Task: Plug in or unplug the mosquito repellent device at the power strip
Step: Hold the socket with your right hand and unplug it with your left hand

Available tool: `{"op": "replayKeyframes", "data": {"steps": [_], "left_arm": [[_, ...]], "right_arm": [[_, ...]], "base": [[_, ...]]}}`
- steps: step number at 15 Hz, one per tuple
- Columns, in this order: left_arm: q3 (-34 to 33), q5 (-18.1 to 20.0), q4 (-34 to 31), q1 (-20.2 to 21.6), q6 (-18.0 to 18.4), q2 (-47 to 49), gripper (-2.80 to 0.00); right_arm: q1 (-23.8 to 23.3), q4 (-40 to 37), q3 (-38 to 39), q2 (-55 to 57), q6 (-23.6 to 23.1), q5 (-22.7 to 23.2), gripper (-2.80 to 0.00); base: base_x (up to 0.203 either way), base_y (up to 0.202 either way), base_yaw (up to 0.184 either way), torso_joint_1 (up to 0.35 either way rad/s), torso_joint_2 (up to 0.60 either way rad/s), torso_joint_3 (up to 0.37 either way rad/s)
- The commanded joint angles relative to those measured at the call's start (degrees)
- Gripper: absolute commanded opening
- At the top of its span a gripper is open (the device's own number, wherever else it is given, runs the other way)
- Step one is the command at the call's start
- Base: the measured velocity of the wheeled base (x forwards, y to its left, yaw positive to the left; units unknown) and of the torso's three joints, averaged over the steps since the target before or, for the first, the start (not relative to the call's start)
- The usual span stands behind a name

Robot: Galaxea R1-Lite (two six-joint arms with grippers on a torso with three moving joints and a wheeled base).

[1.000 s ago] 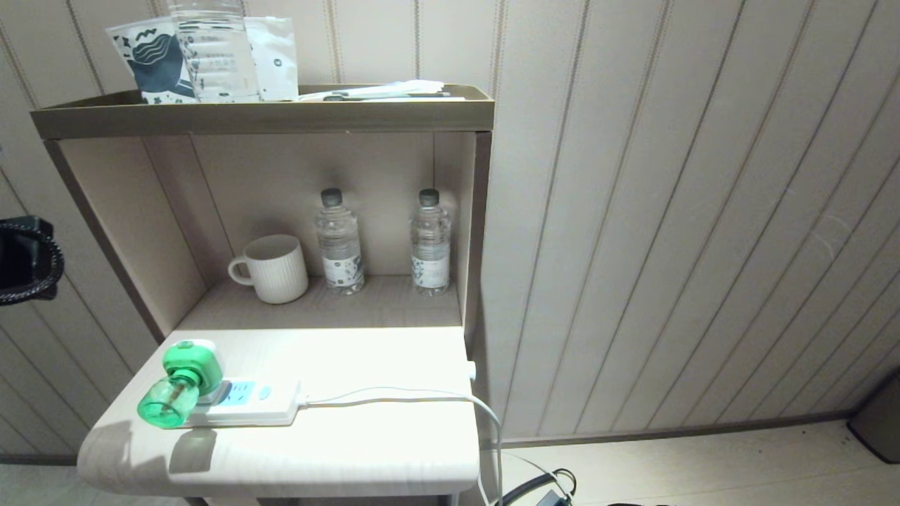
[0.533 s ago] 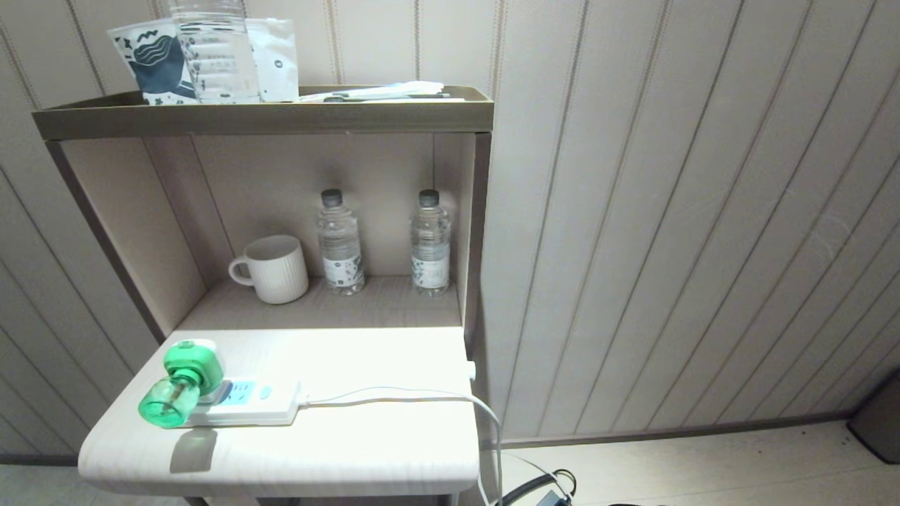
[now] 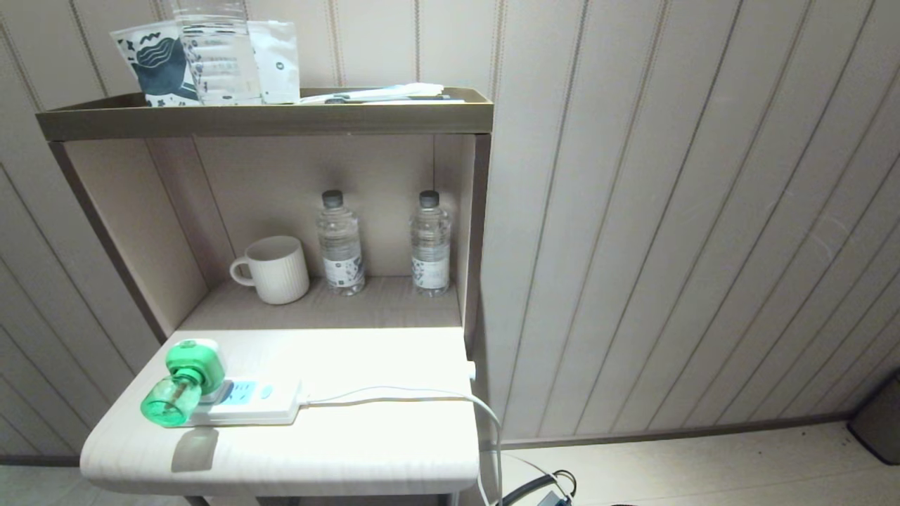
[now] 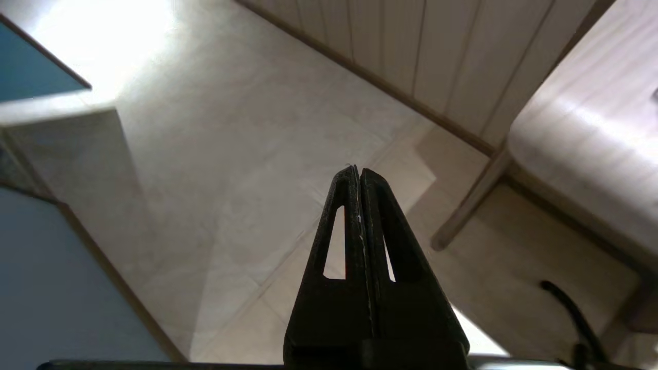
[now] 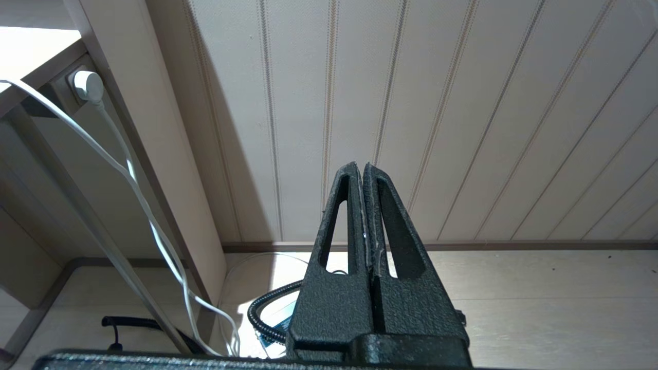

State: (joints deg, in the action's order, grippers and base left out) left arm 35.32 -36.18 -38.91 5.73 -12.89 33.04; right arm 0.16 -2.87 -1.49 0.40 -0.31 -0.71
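The left gripper has its two black fingers pressed flat together with nothing between them, and it hangs over pale floor tiles beside the rounded edge of the white table. The right gripper is likewise pinched fully closed and empty, low down and facing the panelled wall, with the white cord running down from a wall plug to one side. Neither arm shows in the head view.

On the table top lies the power strip, its cord trailing off the right edge. The mosquito repellent device sits plugged into the strip's left end, its green head uppermost and its translucent green bottle pointing toward the table's front-left corner; green liquid shows inside it.

Behind the table, in the open shelf compartment, stand a ribbed white mug and two clear water bottles, both capped and upright, the left one close beside the mug and the two apart from each other. On the top tray stand a larger clear bottle and patterned packets, with flat papers lying to their right.
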Motion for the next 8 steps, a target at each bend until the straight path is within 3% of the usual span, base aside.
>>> {"op": "replayKeyframes", "data": {"steps": [1,3,5,7,8], "left_arm": [[-6.3,1.1,3.7,2.3,5.9,-10.3,-2.8],[-16.0,3.0,16.0,3.5,14.9,-16.5,-2.8],[-26.0,7.3,30.0,4.0,21.0,-16.9,-2.8],[-33.5,15.8,45.9,4.3,25.9,-16.9,-2.8],[-34.6,20.7,48.1,4.3,27.1,-16.8,-2.8]], "right_arm": [[0.0,0.0,0.0,0.0,0.0,0.0,-2.8],[0.0,0.0,0.0,0.0,0.0,0.0,-2.8],[0.0,0.0,0.0,0.0,0.0,0.0,-2.8],[0.0,0.0,0.0,0.0,0.0,0.0,-2.8],[0.0,0.0,0.0,0.0,0.0,0.0,-2.8]], "base": [[0.0,0.0,0.0,0.0,0.0,0.0],[0.0,0.0,0.0,0.0,0.0,0.0],[0.0,0.0,0.0,0.0,0.0,0.0],[0.0,0.0,0.0,0.0,0.0,0.0],[0.0,0.0,0.0,0.0,0.0,0.0]]}}
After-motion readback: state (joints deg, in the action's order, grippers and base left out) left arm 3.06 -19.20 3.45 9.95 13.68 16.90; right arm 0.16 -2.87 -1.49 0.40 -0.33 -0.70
